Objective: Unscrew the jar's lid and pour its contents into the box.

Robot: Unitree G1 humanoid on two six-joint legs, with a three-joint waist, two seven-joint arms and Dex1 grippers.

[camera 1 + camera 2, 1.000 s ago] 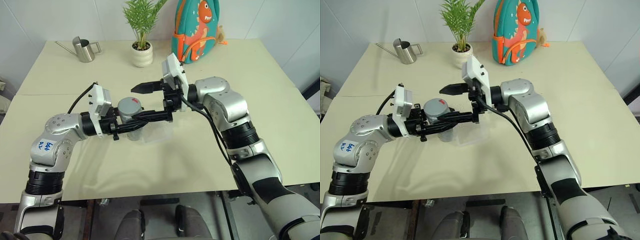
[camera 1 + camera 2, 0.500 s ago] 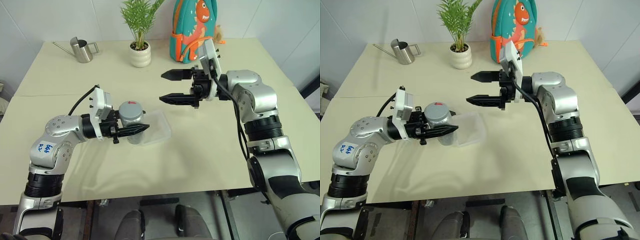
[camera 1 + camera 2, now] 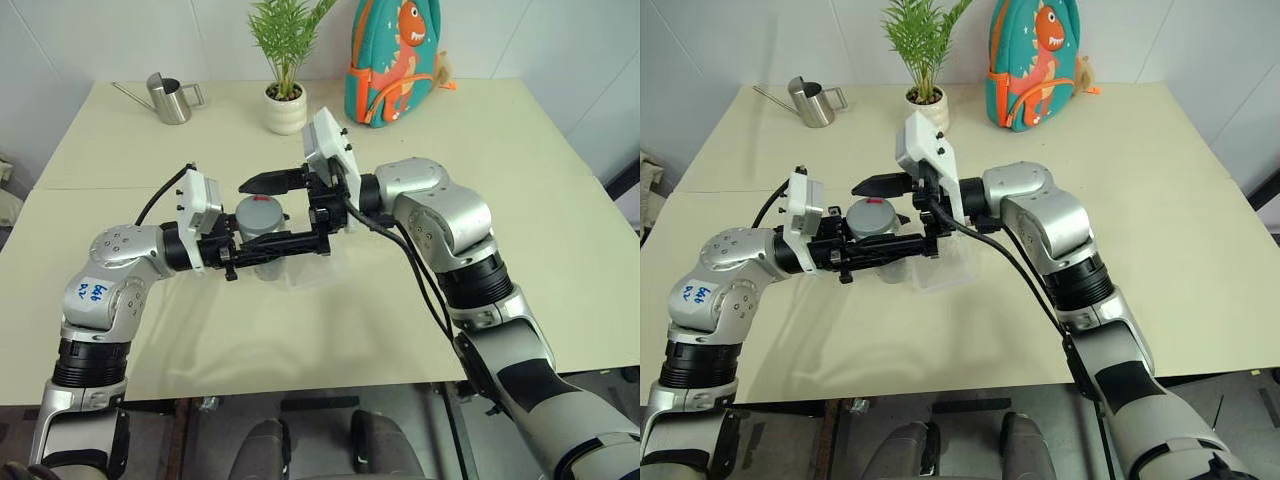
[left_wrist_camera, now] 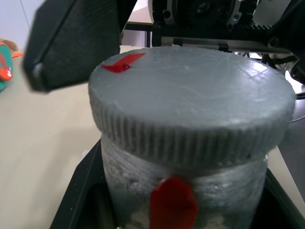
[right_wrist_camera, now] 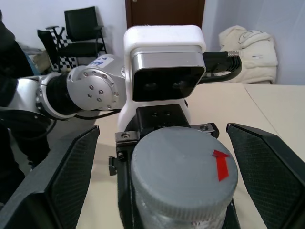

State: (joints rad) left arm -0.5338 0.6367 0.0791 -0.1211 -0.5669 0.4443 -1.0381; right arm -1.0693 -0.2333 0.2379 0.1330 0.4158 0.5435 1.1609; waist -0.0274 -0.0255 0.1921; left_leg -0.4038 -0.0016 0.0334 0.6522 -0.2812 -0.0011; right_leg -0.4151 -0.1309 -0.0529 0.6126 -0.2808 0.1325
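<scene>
My right jaws [image 5: 157,181] are standing apart astride the lid [image 5: 183,167]; left jaws [image 3: 262,245] are clamping the jar [image 3: 258,222] upright beside the box [image 3: 318,262]; I am centring before squeezing, gripping only the ribbed rim.

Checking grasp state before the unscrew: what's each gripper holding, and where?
The left gripper holds the jar by its body, below the lid. The right gripper is open around the lid, holding nothing.

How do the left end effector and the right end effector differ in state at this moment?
The left end effector is shut on the jar and holds its body; the right end effector is open, one finger on each side of the lid, gripping nothing. The left points toward the right arm, the right toward the left arm. Both have black fingers.
</scene>
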